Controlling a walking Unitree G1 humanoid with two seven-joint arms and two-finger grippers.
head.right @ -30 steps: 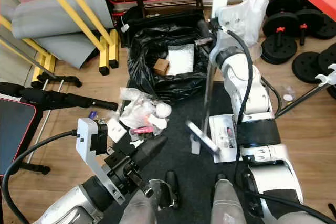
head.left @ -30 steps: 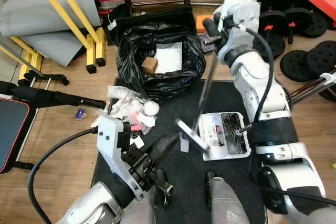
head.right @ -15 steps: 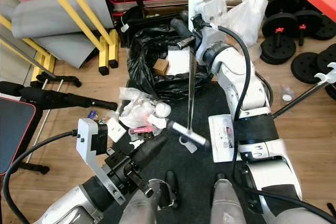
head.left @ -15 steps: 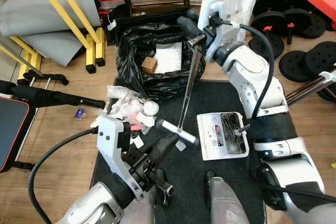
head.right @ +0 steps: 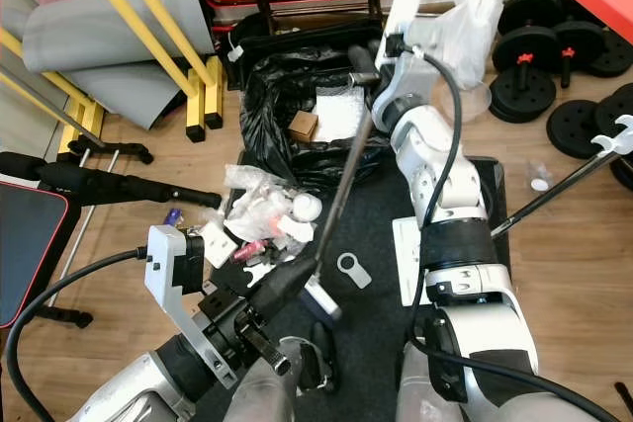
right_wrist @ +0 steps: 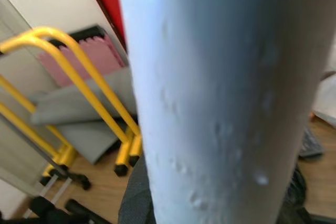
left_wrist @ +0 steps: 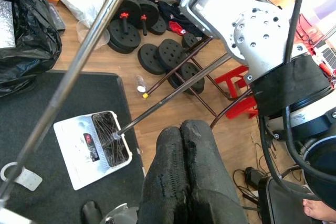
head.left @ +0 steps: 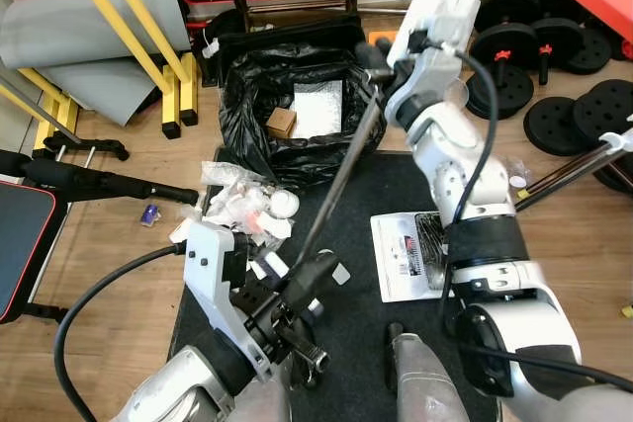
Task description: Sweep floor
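Observation:
My right gripper (head.left: 376, 50) is raised over the right rim of the black trash bag (head.left: 297, 116) and is shut on the broom's top. The broom's rod (head.left: 341, 170) slants down to my left, and its pale head (head.right: 318, 299) rests on the black mat (head.left: 396, 185) beside my left gripper (head.left: 312, 276). That gripper hovers low over the mat; its fingers (left_wrist: 184, 171) are pressed together with nothing between them. A litter pile (head.left: 242, 210) of crumpled white scraps lies at the mat's left edge. The white dustpan (left_wrist: 94, 148) lies on the mat by my right arm.
A small grey tag (head.left: 339, 274) lies loose on the mat. The dustpan's long handle (head.left: 574, 160) reaches to the right over the wood floor. Weight plates (head.left: 564, 116) lie at the right, yellow bars (head.left: 148, 46) and grey mats at the back left, a black bench (head.left: 20, 244) at the left.
The broom head has swept left across the mat, from beside the dustpan to beside my left gripper. The rod went from upright to a leftward slant. The left arm has stayed put.

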